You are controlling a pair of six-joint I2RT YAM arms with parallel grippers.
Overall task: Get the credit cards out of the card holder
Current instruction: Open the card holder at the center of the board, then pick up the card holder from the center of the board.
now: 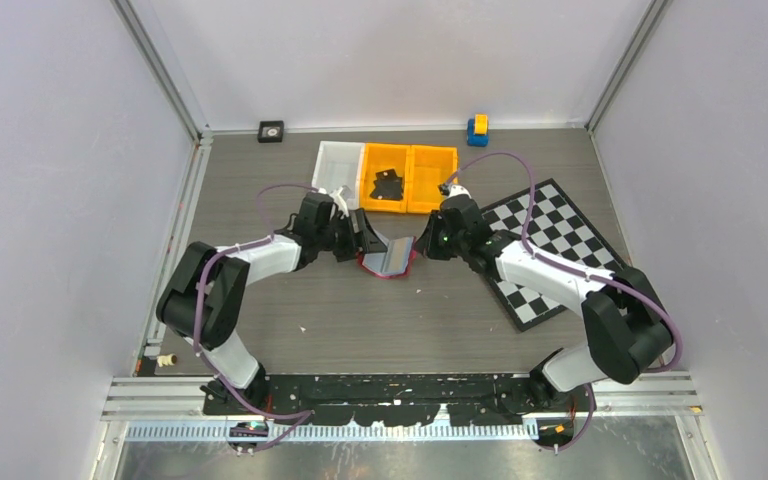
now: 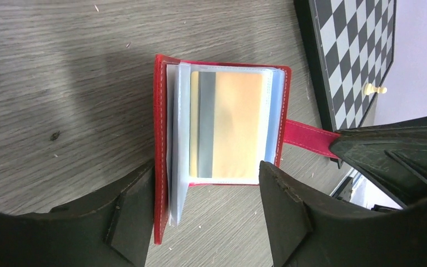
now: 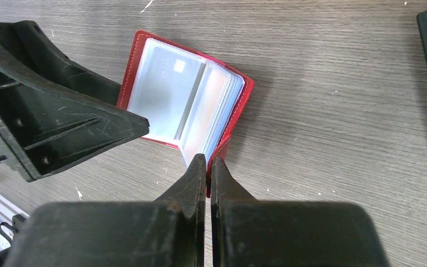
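Left wrist view: the card holder [image 2: 162,111] hangs open above the counter [image 2: 61,83], mid-scene, between the two arms. One of the credit cards [image 2: 236,125] shows through the top one of the clear sleeves [image 2: 180,139]. It's tan with a grey stripe. Any others are hidden.

Left gripper [image 2: 207,172] is spread, fingers either side of the sleeve stack's edge closest to it, holding nothing. Right gripper [image 3: 208,162] is pressed together on the red snap tab [image 2: 306,136] at the holder's right side, anchoring it.

My read: the card is light, thin, stiff and slick. The sleeves are soft and floppy, and the holder is light enough to drag along, so the tab pinch matters. Take the card by the edge at the sleeve mouth, pads on its flat faces, and pull in plane. I can't tell which side the mouth is on. Risk is pinching sleeve and card together.
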